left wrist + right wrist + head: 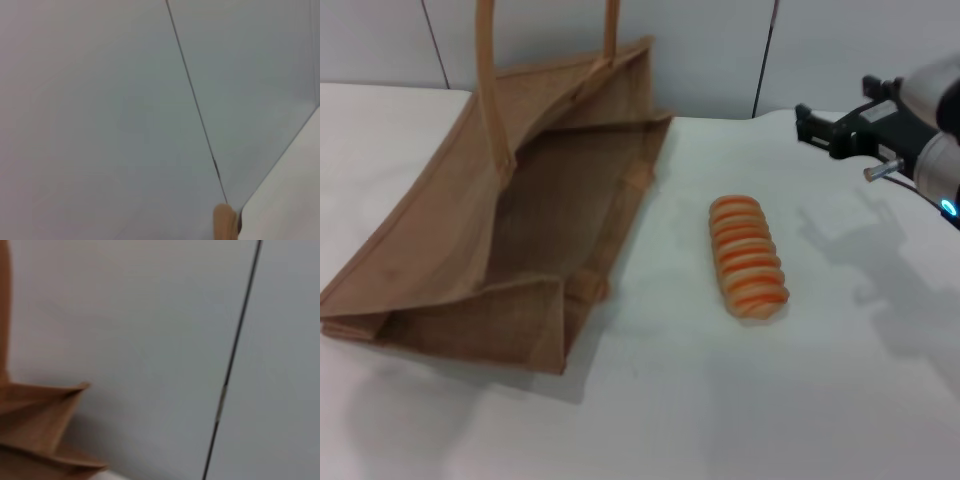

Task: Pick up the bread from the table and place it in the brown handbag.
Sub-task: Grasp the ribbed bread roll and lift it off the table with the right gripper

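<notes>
The bread (748, 256), an oblong ridged loaf with orange and pale stripes, lies on the white table (740, 400) right of centre. The brown handbag (510, 230) lies tilted on the table's left with its mouth open towards the bread and its handles (490, 90) standing up. My right gripper (817, 130) hovers above the table behind and to the right of the bread, apart from it, open and empty. A corner of the bag shows in the right wrist view (35, 430). A handle tip shows in the left wrist view (223, 222). My left gripper is out of view.
A pale panelled wall (720, 50) stands behind the table, with dark vertical seams. The table's far edge runs just behind the bag and the right gripper.
</notes>
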`<state>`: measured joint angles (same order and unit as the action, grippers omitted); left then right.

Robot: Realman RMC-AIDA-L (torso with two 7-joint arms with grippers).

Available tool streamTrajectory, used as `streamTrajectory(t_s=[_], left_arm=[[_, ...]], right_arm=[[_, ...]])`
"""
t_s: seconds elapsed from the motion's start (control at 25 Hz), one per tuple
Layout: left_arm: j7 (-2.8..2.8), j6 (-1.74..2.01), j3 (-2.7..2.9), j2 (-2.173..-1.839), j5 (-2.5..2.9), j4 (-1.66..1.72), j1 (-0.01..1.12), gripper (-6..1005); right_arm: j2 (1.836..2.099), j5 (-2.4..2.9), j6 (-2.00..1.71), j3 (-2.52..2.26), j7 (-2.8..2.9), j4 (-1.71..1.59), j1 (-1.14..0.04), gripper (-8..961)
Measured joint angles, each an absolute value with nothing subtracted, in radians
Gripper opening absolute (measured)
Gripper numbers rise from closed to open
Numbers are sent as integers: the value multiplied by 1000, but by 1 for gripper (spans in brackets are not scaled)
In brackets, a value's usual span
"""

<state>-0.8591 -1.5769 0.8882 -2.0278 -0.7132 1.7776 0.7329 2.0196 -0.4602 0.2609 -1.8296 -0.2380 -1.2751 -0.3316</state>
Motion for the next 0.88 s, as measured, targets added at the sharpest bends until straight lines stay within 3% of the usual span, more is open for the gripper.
streamTrajectory(t_s=[0.32, 0.88], left_arm=[[-860, -1595, 896, -2028, -710, 1781, 734, 112], [-856, -1593, 965, -2028, -637, 1777, 762, 111]], right_arm=[[2021, -463, 659, -1809, -233, -1487, -337, 891], [2023, -475, 964, -1823, -116, -1436, -472, 891]])
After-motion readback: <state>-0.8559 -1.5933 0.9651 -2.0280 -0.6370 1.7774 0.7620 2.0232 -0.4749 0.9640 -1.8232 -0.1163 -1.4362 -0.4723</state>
